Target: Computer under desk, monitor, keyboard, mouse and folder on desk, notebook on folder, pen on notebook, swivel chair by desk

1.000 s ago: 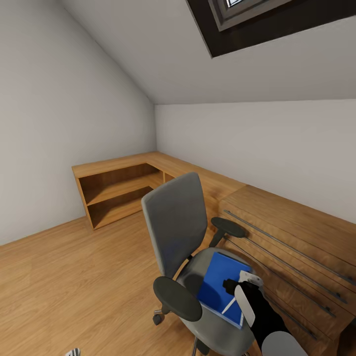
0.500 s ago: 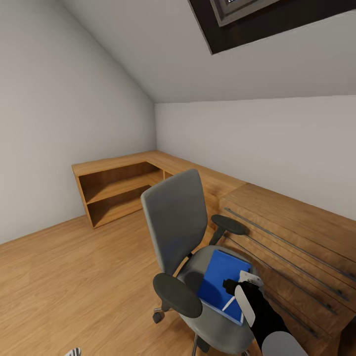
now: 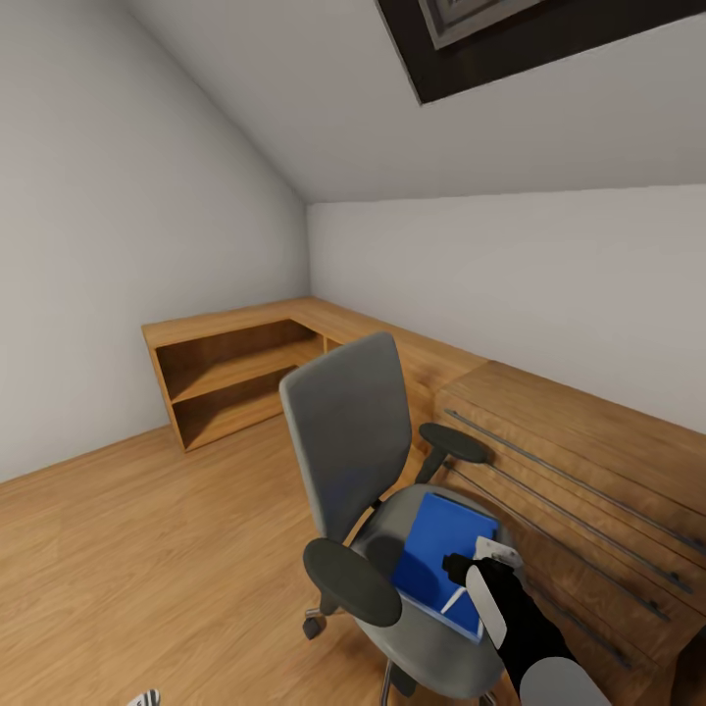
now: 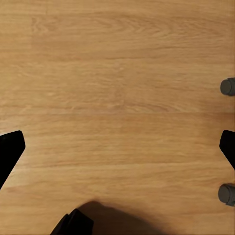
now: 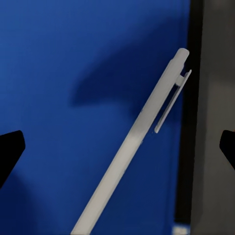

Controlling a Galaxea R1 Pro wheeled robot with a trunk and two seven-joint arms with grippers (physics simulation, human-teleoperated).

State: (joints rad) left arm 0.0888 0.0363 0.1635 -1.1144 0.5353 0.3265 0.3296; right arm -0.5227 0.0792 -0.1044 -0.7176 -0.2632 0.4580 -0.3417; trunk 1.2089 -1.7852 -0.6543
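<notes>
So there's 1 swivel chair (image 3: 392,510) in the middle of the wood floor (image 3: 147,549), grey seat and back, 2 black armrests. On its seat lies 1 blue folder (image 3: 436,554), and 1 white pen (image 3: 454,602) sits right on top of the folder's cover. The wrist cam shows the pen (image 5: 134,147) up close, lying diagonally across the folder (image 5: 73,98) with its clip near the folder's edge.

The right gripper (image 3: 459,567) hangs just over the pen and folder. In the wrist view its 2 fingertips (image 5: 10,152) poke in at opposite edges of the frame, so it's spread wide and has nothing in its grasp.

The left gripper (image 4: 117,147) is aimed at bare floor (image 4: 117,73), fingers wide apart too, holding nothing, with 2 chair castors (image 4: 227,86) at the edge of that view.

Behind the chair there's 1 low oak cabinet (image 3: 245,368) running along the 2 grey walls, plus 1 skylight (image 3: 510,29) up top. No readable writing or logos anywhere that I can make out.
</notes>
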